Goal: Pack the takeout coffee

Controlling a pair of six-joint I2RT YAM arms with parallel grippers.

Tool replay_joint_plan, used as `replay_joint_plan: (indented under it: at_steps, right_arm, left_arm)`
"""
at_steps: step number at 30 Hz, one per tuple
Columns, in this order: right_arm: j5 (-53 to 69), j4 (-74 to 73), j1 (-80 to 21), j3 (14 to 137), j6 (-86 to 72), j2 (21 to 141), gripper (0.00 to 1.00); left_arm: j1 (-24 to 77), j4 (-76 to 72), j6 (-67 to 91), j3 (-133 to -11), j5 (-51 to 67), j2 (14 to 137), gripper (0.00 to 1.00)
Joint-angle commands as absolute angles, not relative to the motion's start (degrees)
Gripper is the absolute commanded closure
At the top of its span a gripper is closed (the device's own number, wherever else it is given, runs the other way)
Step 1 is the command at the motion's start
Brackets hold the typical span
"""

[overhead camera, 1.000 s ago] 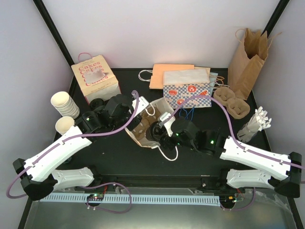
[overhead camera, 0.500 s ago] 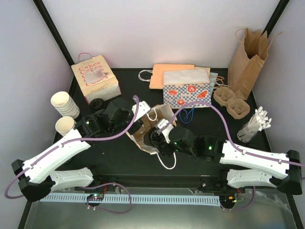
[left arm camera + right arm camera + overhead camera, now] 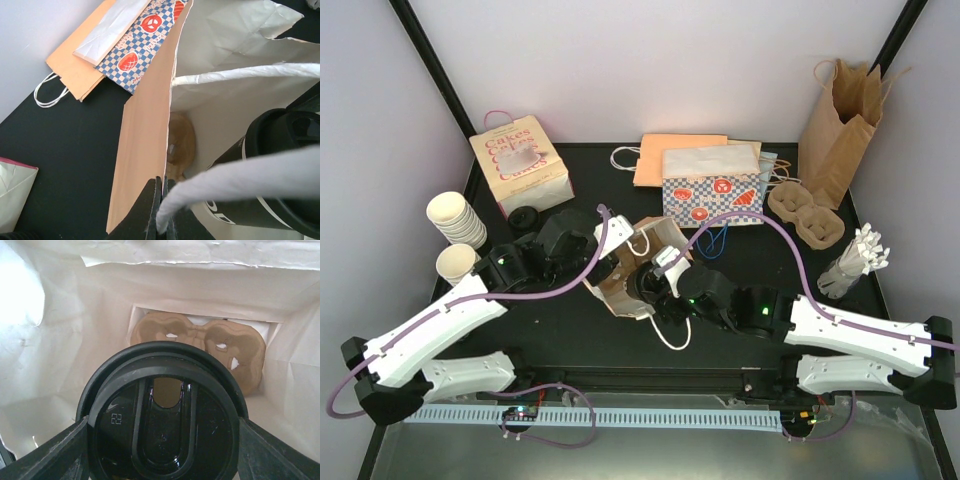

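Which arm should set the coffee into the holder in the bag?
Right. The right gripper holds the coffee inside the bag, just above the cardboard holder at the bottom. The left gripper is shut on the bag's handle, holding the bag open.

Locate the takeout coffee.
Right wrist view, centre: the takeout coffee is inside the paper bag, in the jaws of the right gripper, short of the cup carrier at its bottom.

Bright, even light; soft close-up blur
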State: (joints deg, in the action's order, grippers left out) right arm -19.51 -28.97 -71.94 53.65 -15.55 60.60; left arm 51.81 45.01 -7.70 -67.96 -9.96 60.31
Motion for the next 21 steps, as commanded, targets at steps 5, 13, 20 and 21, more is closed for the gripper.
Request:
replay_joint_plan:
  at_steps: [5,13,20,21]
  right_arm:
    - [-23.07,-29.34,-72.31,55.43,-16.93,59.90,0.33]
    - [-24.52,-29.04,-72.31,56.57,-16.47,61.57,0.33]
    - [-23.47,-29.35,-72.33,56.47,-15.93,64.15,0.33]
    - [-23.39,-29.33,-72.28,56.43,-15.91,64.25,0.33]
  left_arm:
    - [52.46,44.04,-6.86,-67.68,-9.60,57.94,0.98]
    - [52.73,43.57,-6.53,-67.02,-9.49,57.16,0.99]
    - [52.91,43.13,-6.26,-66.75,-9.84,56.76,0.98]
    - [52.91,43.07,-6.29,-66.71,-9.72,56.78,0.98]
